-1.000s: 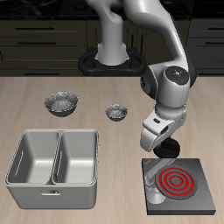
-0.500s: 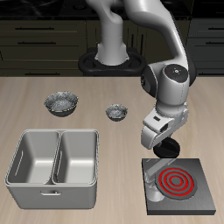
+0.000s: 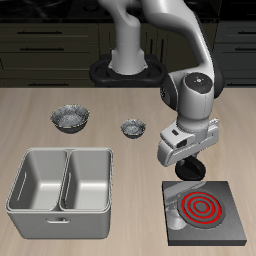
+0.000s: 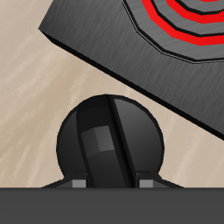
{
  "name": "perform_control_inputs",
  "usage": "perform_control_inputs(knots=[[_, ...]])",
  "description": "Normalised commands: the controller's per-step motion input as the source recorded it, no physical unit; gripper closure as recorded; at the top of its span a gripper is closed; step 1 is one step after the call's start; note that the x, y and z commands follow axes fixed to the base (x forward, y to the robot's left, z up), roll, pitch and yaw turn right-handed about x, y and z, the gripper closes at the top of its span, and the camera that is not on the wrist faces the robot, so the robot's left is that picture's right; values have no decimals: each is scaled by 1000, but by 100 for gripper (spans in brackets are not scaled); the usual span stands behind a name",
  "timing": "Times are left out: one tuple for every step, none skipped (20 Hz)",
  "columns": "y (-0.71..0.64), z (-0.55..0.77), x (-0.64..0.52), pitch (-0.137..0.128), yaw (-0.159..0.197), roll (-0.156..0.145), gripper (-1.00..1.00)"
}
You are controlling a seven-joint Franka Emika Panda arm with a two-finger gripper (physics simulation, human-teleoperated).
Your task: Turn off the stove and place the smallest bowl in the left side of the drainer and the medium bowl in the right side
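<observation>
The stove [image 3: 203, 210], coil rings glowing red, sits near the tabletop's [image 3: 40, 140] front edge with its black knob [image 4: 109, 142] just beside it, the end effector [image 3: 188, 172] poised right over that knob, grip state unclear, and the drainer [image 3: 62, 213] well apart.

The whole scene is seen from the front and from high up in the exterior view. The robot's base is faced at the far side of the surface [image 3: 40, 110], and the front edge lies nearest the camera. Much is taken in from far away: the drainer [image 3: 60, 190], the bowls, the arm and the stove [image 3: 205, 210].

The wrist view is taken from the gripper itself, looking down from very near. Only the knob [image 4: 111, 140], one stove corner [image 4: 131, 52] and a little bare surface [image 4: 44, 96] are seen.

The stove, its red rings and the knob [image 3: 191, 171] are shared by both views.
</observation>
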Motion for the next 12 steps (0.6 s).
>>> perform_control_inputs(knots=[[18,108,-6,-14,-58,37,100],[-42,150,-26,-11,-94,-33,100],[110,71,-9,13,-62,24,100],[55,95,-26,-15,-59,-4,100],[-168,159,75,29,-171,17,100],[26,99,-28,-30,-49,-11,100],[152,16,-12,22,-54,33,100],[42,83,-31,10,-120,1,100],[114,88,-21,-6,-98,63,100],[50,129,22,36,-282,58,100],[79,92,-7,9,-145,15,100],[26,118,-38,-49,-94,21,100]])
